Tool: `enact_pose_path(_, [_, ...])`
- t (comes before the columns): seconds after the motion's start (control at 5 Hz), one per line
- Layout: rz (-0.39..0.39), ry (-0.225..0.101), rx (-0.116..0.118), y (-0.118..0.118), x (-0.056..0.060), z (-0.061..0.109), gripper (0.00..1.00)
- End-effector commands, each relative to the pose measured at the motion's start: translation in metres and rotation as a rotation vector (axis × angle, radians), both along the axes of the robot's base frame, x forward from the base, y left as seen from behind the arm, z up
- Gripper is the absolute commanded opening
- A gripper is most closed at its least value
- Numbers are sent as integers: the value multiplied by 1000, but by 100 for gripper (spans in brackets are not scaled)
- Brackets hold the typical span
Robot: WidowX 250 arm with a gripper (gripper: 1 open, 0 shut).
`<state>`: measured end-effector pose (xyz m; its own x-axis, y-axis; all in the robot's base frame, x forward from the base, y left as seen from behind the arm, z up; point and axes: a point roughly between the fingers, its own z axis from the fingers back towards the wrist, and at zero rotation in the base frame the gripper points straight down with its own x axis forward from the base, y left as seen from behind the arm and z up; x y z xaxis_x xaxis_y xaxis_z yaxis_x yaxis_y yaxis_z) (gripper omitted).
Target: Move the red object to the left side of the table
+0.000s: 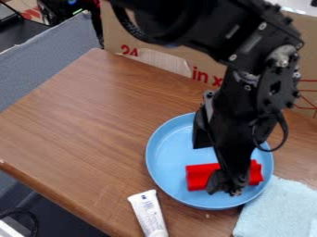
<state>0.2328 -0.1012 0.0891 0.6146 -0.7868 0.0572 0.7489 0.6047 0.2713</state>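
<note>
The red object (pixel 198 175) is a long red block lying flat in the blue plate (pixel 168 148) at the table's front right. My black gripper (pixel 229 182) points down onto the block's middle, so red shows only to either side of it. Its dark fingers look spread apart over the block, open, and the block rests on the plate. The tips show at the block's front edge, against the blue plate.
A white tube (pixel 146 213) lies at the table's front edge, left of the plate. A light blue cloth (pixel 280 213) sits at the front right corner. A cardboard box (pixel 148 46) stands along the back. Bare wooden table (pixel 87 111) stretches to the left.
</note>
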Motion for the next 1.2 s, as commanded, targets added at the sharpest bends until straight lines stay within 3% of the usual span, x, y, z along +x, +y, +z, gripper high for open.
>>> enact_pose_path(0.0, [17, -7, -28, -9, 3, -8, 100])
enact_pose_path(0.4, [12, 7, -24, -6, 2, -26, 100])
enact_pose_path(0.6, [20, 24, -33, -1, 10, -25, 100])
enact_pose_path(0.8, [30, 20, -31, -1, 14, -39, 0])
enact_pose_path(1.0, [37, 9, -22, 3, 13, -21, 0])
